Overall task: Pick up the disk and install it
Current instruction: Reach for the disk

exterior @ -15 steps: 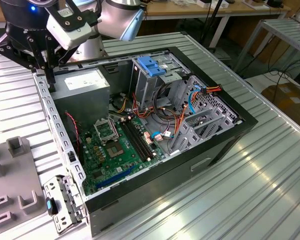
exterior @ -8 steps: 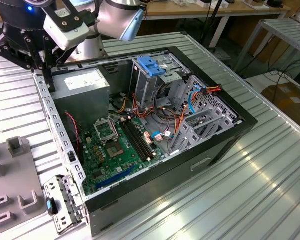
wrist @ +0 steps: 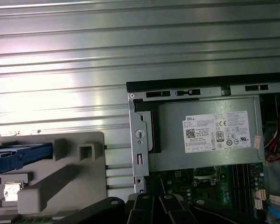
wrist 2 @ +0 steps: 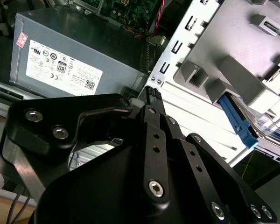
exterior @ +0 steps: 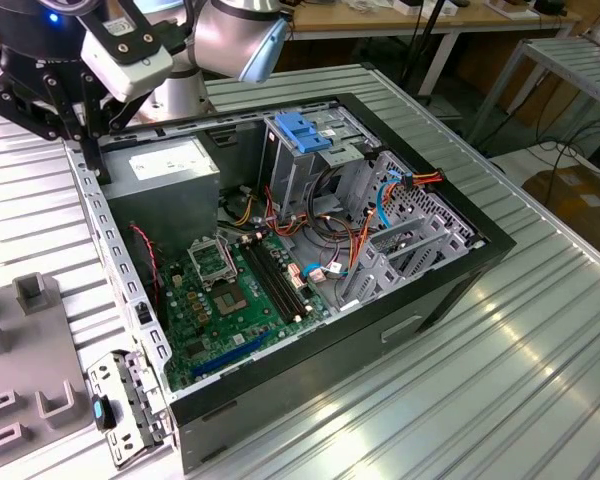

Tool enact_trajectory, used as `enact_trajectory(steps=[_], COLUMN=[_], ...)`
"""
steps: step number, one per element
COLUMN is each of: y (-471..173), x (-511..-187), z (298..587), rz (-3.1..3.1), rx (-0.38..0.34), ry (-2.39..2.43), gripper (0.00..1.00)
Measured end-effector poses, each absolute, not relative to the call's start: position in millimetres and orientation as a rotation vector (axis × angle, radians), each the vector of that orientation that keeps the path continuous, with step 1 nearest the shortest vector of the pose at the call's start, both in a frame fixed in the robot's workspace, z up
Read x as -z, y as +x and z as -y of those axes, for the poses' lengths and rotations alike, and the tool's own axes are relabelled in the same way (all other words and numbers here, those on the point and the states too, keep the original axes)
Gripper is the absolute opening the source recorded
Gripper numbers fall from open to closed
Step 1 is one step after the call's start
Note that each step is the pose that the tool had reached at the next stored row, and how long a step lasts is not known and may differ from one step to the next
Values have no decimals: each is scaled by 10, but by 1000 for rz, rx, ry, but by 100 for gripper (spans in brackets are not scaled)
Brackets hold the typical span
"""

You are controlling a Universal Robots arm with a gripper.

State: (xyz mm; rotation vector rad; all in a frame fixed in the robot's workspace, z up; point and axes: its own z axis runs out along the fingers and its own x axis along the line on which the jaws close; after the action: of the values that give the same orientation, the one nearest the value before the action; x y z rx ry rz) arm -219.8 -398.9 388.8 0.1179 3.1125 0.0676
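**Inspector A:** Pincer status?

**Inspector B:** The pincer (wrist 2: 151, 95) hangs over the corner of the open computer case (exterior: 380, 345), by the power-supply box (wrist: 210, 135). It is pressed together. It carries no disk.

**Inspector A:** Disk location?

**Inspector B:** The disk (wrist: 22, 157) sits in the grey fixture (wrist: 93, 186) on the ribbed table (wrist: 130, 42). It is outside the case, well apart from the pincer and across the perforated case wall (wrist: 139, 140) from it.

**Inspector A:** Orientation?

**Inspector B:** The blue carrier rail runs along the table's ribs, with one end pointing toward that wall. I judge the long axis lies the same way.
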Motion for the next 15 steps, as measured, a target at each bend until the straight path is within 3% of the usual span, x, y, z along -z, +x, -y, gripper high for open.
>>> enact_trajectory(steps=[15], y=[-2286], x=[-3882], z=[3989], rz=[-3112], rx=[-68], ry=[118], gripper=[11])
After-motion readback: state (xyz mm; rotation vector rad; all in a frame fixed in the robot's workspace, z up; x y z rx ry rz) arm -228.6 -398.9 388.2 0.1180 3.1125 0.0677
